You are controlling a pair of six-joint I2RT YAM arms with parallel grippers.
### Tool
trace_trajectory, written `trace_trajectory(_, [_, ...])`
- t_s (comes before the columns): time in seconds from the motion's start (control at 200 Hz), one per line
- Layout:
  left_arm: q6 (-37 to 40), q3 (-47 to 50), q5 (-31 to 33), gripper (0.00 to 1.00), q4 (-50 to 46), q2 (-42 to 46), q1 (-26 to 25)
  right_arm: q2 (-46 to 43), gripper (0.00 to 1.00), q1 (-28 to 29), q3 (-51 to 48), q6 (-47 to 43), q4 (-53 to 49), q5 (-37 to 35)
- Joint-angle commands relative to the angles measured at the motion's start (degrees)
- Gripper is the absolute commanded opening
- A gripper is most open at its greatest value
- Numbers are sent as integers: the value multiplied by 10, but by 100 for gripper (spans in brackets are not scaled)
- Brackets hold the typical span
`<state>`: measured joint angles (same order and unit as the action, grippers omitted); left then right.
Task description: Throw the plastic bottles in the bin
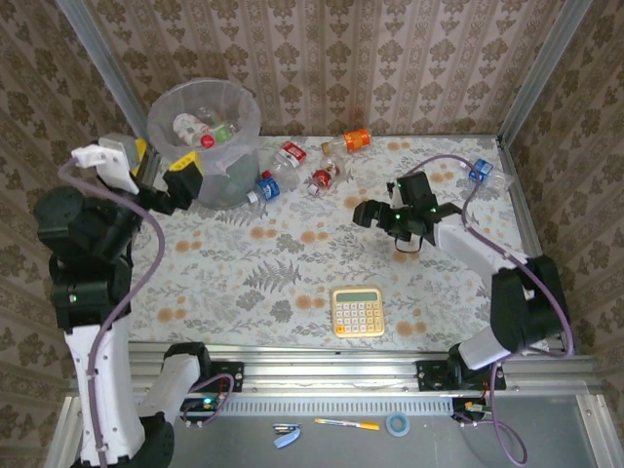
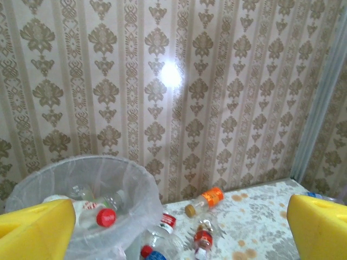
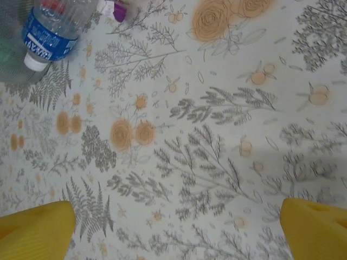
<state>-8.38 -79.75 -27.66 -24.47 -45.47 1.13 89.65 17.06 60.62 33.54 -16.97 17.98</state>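
the left fingers (image 2: 38,230) gape wide and empty near the bin (image 2: 81,160). the right fingers (image 3: 314,227) spread wide over the table (image 3: 217,70), holding nothing.

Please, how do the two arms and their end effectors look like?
The left arm and right arm have black joints and white links, with a lilac cable looping along each. The left end effector and right end effector carry yellow fingers; small green lights glow on the right wrist.

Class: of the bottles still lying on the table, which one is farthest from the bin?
The blue-labelled bottle by the table's far right edge, alone there; the other bottles all lie much nearer the bin.
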Motion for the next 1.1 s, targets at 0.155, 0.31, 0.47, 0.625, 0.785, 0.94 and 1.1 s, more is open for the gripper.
trace_trajectory(0.155, [14,31,-44,100,-64,77,-4,158,98,-3,153,36,-3,4])
trace_trajectory(0.31, [0,69,-65,100,-39,123,-4,251,98,-4,247,70,-4,21])
trace_trajectory(0.47, [7,66,-80,100,-55,132,-5,329,97,-4,340,106,-16,31])
trace_trajectory(0.625, [13,64,-70,100,-67,135,-4,383,98,-1,410,129,-28,31])
trace_trajectory(0.785, [10,72,-60,100,-63,134,-5,432,98,3,480,136,-52,31])
trace_trajectory(0.94, [4,76,-49,100,-60,124,-7,477,97,6,535,144,-67,37])
trace_trajectory(1.1, [1,79,-20,100,-58,118,-7,519,97,13,605,149,-109,22])
